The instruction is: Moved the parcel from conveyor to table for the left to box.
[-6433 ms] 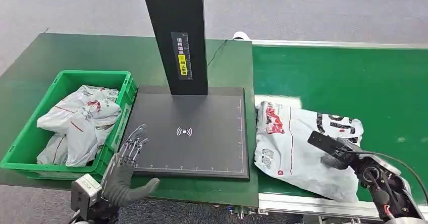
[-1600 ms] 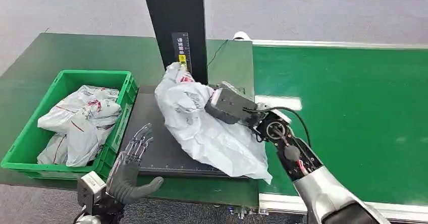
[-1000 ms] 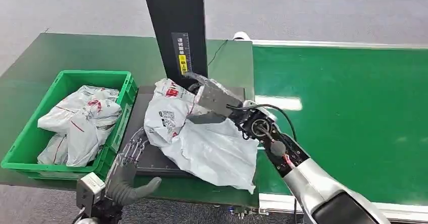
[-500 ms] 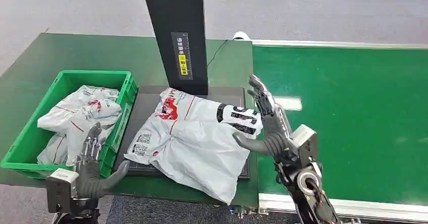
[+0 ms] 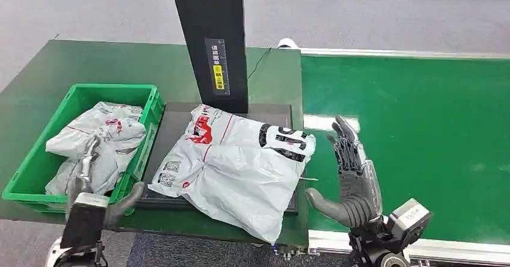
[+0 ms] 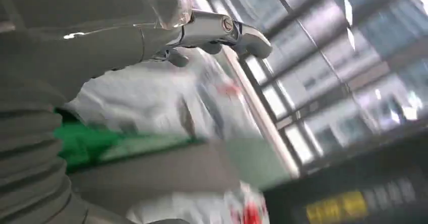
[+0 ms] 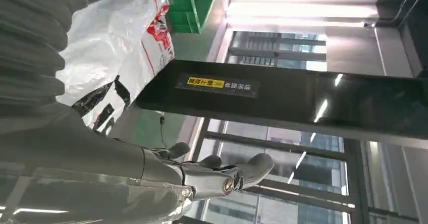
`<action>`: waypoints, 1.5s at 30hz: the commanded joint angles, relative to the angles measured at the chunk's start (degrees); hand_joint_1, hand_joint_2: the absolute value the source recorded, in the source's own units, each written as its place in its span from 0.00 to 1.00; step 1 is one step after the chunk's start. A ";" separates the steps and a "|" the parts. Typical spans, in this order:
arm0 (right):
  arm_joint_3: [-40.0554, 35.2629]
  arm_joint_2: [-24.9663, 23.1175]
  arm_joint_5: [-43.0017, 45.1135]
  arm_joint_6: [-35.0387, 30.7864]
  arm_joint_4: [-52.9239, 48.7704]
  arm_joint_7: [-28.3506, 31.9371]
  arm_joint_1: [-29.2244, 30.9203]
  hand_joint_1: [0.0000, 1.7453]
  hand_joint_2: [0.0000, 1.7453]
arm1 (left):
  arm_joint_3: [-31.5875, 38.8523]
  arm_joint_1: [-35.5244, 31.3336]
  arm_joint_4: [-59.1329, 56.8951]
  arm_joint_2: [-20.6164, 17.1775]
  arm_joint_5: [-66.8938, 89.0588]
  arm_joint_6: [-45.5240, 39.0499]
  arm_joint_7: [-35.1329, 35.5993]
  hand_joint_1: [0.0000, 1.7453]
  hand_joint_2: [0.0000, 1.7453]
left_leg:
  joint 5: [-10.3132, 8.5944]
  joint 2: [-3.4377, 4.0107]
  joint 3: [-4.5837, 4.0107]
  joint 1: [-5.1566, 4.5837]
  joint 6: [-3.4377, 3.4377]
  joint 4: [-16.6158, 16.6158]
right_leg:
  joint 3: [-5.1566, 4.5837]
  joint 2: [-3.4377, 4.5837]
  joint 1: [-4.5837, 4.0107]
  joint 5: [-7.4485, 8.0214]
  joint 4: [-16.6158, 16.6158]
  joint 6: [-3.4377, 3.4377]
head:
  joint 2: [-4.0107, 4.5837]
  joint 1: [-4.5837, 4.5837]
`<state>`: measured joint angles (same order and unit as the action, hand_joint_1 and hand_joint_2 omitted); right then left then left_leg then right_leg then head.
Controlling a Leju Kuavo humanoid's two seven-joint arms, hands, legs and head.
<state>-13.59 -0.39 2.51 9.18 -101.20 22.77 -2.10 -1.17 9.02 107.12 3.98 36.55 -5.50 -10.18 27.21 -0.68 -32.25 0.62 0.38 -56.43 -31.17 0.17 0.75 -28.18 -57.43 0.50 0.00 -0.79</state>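
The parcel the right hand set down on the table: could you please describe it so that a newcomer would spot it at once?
Start at the black upright column and drop to the flat black pad at its foot. The parcel is the white plastic mailer bag lying across that pad, one corner overhanging the table's near edge. Unlike the similar bags in the green crate, it lies outside the crate and bears bold black lettering.

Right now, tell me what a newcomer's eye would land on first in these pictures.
First, the big white parcel lying across the black scanner pad at the middle of the table, free of both hands. Next, the right hand raised beside it over the green conveyor, fingers spread. To the left, a green crate holds more white parcels.
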 commanded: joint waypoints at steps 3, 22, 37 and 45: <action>2.79 -2.42 0.32 0.77 2.72 -0.96 1.26 0.00 1.00 | -19.21 -14.22 -11.89 -6.76 3.08 6.38 0.99 0.00 1.00 | -0.10 -0.24 0.00 0.00 -0.01 0.05 | 0.14 -0.28 -0.01 0.03 0.06 -0.03 | 0.00 -0.02; 2.58 -2.92 1.16 1.45 3.92 -1.57 1.14 0.00 1.00 | -36.47 -33.53 -33.82 -7.45 8.03 13.07 5.36 0.00 1.00 | -0.16 -0.30 -0.03 0.04 -0.01 0.07 | 0.15 -0.35 -0.06 0.10 0.12 -0.04 | 0.00 0.00; 1.57 -2.62 1.96 1.77 5.90 -3.44 3.93 0.00 1.00 | -37.20 -44.62 -58.59 -3.62 5.02 10.94 6.53 0.00 1.00 | -0.07 0.02 0.01 0.02 -0.01 0.00 | 0.08 -0.01 -0.03 0.11 0.04 -0.04 | 0.00 0.00; 1.51 -2.60 2.09 1.73 6.02 -3.45 4.26 0.00 1.00 | -37.40 -44.64 -59.22 -3.57 5.02 10.94 6.52 0.00 1.00 | -0.08 0.06 -0.01 0.03 -0.01 0.00 | 0.06 0.02 -0.04 0.13 0.05 -0.05 | 0.00 -0.02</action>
<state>-11.74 -3.67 4.31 11.17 -98.49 19.43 0.31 -36.81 -32.59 55.30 -0.20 41.68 5.25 -3.63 27.17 -0.65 -32.26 0.62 0.39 -56.44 -31.13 0.21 0.75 -28.10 -57.45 0.47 0.00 -0.81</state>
